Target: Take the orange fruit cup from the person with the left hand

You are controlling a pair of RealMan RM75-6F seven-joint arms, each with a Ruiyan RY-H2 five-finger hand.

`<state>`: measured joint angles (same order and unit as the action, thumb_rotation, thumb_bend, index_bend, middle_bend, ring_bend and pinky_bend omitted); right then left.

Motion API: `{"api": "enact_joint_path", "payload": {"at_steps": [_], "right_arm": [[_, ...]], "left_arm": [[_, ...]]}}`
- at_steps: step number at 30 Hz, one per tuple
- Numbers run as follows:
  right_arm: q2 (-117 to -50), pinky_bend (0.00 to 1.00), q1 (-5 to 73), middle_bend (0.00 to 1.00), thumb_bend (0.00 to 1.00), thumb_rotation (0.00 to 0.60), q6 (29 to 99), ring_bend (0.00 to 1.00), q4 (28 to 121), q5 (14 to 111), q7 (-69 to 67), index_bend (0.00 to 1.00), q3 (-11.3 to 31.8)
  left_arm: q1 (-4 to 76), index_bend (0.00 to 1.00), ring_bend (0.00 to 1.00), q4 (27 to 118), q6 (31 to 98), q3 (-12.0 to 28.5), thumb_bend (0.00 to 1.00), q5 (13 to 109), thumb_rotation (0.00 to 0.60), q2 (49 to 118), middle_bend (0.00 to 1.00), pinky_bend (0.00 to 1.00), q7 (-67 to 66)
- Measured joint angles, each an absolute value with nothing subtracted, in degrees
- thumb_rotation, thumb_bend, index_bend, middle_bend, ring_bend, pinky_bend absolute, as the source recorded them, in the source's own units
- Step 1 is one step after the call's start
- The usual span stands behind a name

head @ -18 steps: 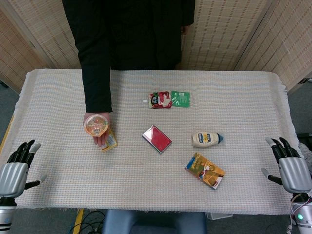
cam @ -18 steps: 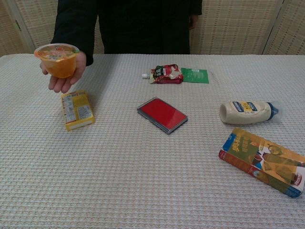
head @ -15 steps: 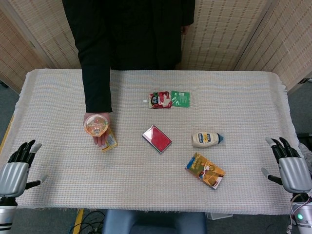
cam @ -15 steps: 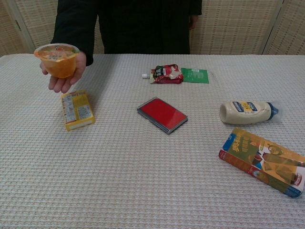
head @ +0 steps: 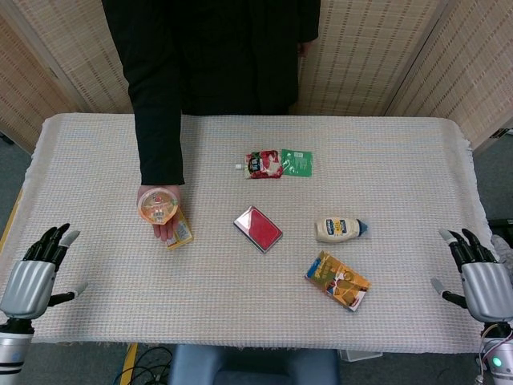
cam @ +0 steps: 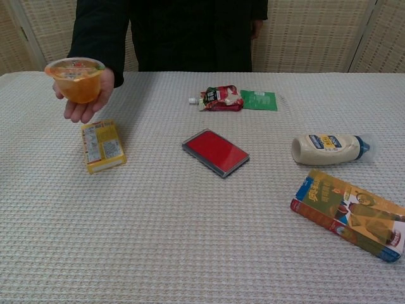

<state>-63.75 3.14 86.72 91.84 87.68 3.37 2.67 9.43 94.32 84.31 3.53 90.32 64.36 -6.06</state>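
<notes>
Above the left part of the white woven tablecloth (head: 240, 297), one clear plastic cup of orange fruit (head: 159, 204) sits upright on the person's upturned palm (cam: 87, 96), lifted off the cloth, with the black-sleeved arm (head: 156, 96) reaching out from the far side. Just below that palm lies one small yellow carton (cam: 102, 146), flat on the cloth.

One left hand (head: 36, 273) hangs at the near left corner, its dark fingers spread and holding nothing, well apart from the cup. One right hand (head: 481, 277) mirrors it at the near right corner, fingers likewise apart and empty. Neither shows in the chest view.

Five other things lie on the cloth:
- one red flat case (cam: 215, 152) near the middle
- one red spouted pouch (cam: 218, 99) toward the far side
- one green sachet (cam: 258, 100) touching that pouch's right end
- one white mayonnaise squeeze bottle (cam: 329, 148) on its side to the right
- one yellow-and-blue snack box (cam: 345, 212) lying flat, near the bottle on its near side
</notes>
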Motion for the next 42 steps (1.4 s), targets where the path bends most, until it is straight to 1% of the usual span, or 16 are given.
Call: {"api": "enact_joint_path", "payload": {"at_steps": [3, 9, 14, 18, 23, 29, 38, 42], "right_arm": [[-64.04, 0.24, 3.25, 0.15, 0.21, 0.6, 85.93, 0.11, 91.55, 87.73, 3.19, 0.08, 2.31], [-64.48, 0.24, 4.26, 0.15, 0.21, 0.6, 83.7, 0.11, 91.2, 88.0, 3.49, 0.08, 1.88], [-64.5, 0.24, 5.26, 0.15, 0.21, 0.6, 82.38, 0.11, 91.56, 88.33, 4.0, 0.08, 1.81], [-64.46, 0.24, 5.49, 0.15, 0.21, 0.6, 81.75, 0.11, 91.77, 87.86, 4.3, 0.08, 1.86], [-64.41, 0.24, 5.62, 0.15, 0.22, 0.6, 81.42, 0.11, 92.14, 87.51, 4.62, 0.08, 1.83], [-64.13, 0.24, 5.12, 0.16, 0.22, 0.6, 81.94, 0.11, 92.2, 86.79, 4.63, 0.09, 1.87], [-64.38, 0.24, 4.95, 0.16, 0.23, 0.6, 81.87, 0.11, 91.38, 86.11, 3.94, 0.1, 1.99], [-64.56, 0.24, 4.95, 0.16, 0.23, 0.6, 81.73, 0.11, 90.92, 85.91, 3.59, 0.1, 1.99]], "left_arm": [[11.45, 0.13, 0.07, 95.27, 82.94, 3.84, 0.18, 92.18, 0.6, 63.37, 0.07, 0.23, -5.0], [16.96, 0.13, 0.07, 97.05, 78.14, 5.43, 0.18, 94.22, 0.6, 62.21, 0.07, 0.22, -4.24], [22.27, 0.13, 0.07, 98.02, 72.78, 7.59, 0.18, 94.37, 0.6, 61.86, 0.06, 0.22, -4.69], [26.02, 0.12, 0.05, 99.19, 68.21, 9.14, 0.18, 93.24, 0.6, 61.39, 0.03, 0.22, -5.39], [31.19, 0.11, 0.02, 100.27, 61.71, 11.18, 0.18, 90.26, 0.6, 61.33, 0.02, 0.22, -8.41], [36.43, 0.11, 0.02, 100.61, 54.59, 13.05, 0.18, 83.76, 0.6, 61.42, 0.02, 0.21, -14.07], [41.24, 0.14, 0.02, 99.82, 49.66, 14.08, 0.18, 75.24, 0.6, 62.06, 0.02, 0.21, -19.93], [42.84, 0.15, 0.02, 99.41, 48.07, 13.98, 0.23, 72.72, 0.6, 62.12, 0.02, 0.21, -21.21]]}}
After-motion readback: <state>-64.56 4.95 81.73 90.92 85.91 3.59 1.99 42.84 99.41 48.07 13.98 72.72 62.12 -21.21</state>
